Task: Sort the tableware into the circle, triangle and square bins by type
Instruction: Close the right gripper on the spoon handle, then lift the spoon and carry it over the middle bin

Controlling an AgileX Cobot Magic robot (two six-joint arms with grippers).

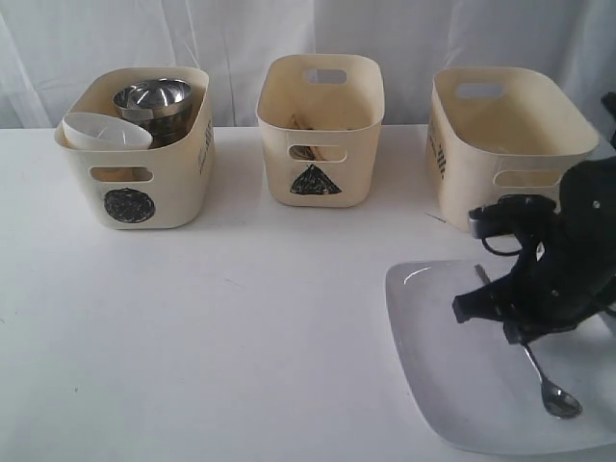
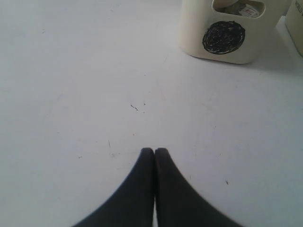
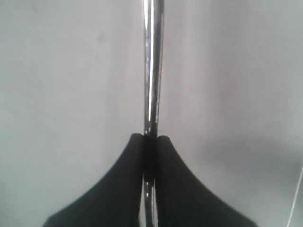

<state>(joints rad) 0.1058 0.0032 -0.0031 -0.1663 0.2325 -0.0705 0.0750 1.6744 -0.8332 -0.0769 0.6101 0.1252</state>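
My right gripper is shut on the handle of the steel spoon, just over the large white squarish plate at the front right; in the right wrist view the spoon handle runs straight out from between the closed fingertips. The spoon's bowl rests low over the plate. The circle bin at the left holds the white bowl and nested steel bowls. The triangle bin stands in the middle, the third bin at the right. My left gripper is shut and empty above bare table.
The circle bin shows in the left wrist view, far from the left fingers. White cloth hangs behind the bins. The white table stretches open in front of the left and middle bins. The left arm is out of the exterior view.
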